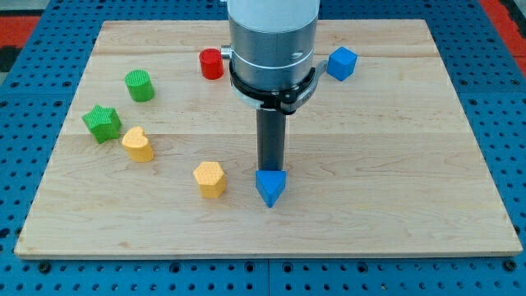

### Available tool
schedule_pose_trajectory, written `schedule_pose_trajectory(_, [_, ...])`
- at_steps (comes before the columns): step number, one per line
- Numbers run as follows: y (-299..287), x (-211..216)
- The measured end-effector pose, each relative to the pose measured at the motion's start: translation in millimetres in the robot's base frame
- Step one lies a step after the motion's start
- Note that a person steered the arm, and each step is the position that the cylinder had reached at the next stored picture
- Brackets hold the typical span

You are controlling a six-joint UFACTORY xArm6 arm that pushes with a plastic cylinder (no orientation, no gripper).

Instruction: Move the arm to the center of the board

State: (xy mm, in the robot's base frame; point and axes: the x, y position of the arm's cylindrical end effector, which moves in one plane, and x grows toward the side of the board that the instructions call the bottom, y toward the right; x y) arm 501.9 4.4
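Observation:
My dark rod comes down from the grey arm body (272, 49) at the view's top middle. My tip (269, 168) rests on the wooden board (394, 164) just below its middle. It stands right above a blue triangular block (270, 187) and looks to touch that block's top edge. A yellow hexagonal block (209, 179) lies to the tip's left.
A yellow heart block (138, 144), a green star block (102, 123) and a green cylinder (140, 85) lie on the board's left. A red cylinder (212, 63) and a blue cube (342, 63) flank the arm near the top edge.

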Motion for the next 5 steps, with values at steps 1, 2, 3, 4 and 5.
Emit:
schedule_pose_trajectory(1, [-1.9,-13.0])
schedule_pose_trajectory(2, [12.0,-39.0])
schedule_pose_trajectory(3, [21.4,-55.9])
schedule_pose_trajectory(4, [25.0,-62.3])
schedule_pose_trajectory(5, [17.9,-63.8])
